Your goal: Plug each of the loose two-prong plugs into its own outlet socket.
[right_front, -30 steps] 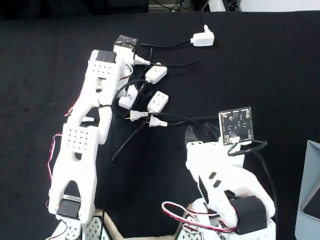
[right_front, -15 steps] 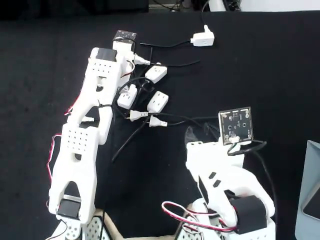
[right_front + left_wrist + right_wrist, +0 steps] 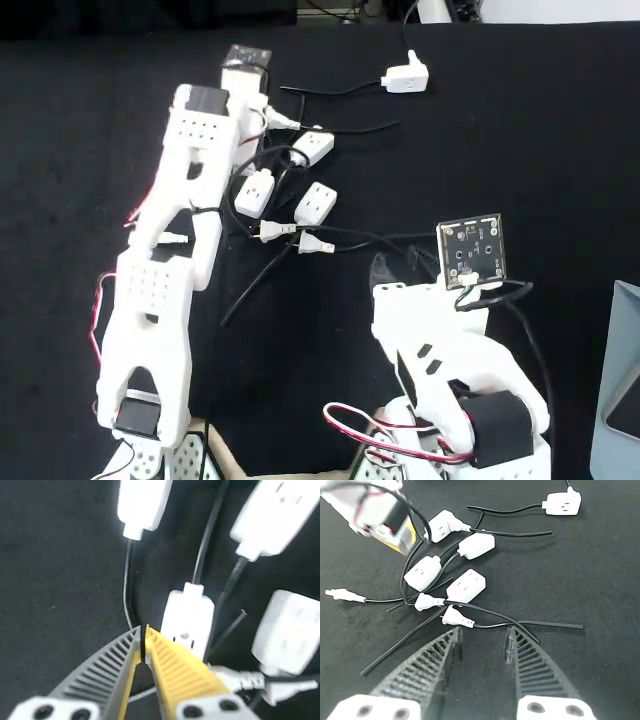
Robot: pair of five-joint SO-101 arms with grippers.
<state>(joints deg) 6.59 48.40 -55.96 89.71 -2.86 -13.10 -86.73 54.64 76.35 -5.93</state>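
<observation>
Several white outlet sockets with black cords lie in a cluster at the table's middle back, among them a socket (image 3: 255, 190), another (image 3: 316, 202) and one apart at the back (image 3: 405, 77). Two loose two-prong plugs (image 3: 272, 231) (image 3: 315, 243) lie side by side just in front of the cluster. My left gripper (image 3: 144, 636) is shut on a thin black cord beside a socket (image 3: 186, 625); its arm covers part of the cluster. My right gripper (image 3: 484, 641) stands open, well above the cloth, just short of the nearer plug (image 3: 455, 618).
Black cords (image 3: 255, 285) trail loosely over the black cloth toward the front. A third plug (image 3: 340, 595) lies off to the side, near the left arm. A grey object (image 3: 622, 390) stands at the right edge.
My left arm has risen slightly with the cord in its grip, shifting the cord loop and nudging the nearest socket. The right arm has not moved.
</observation>
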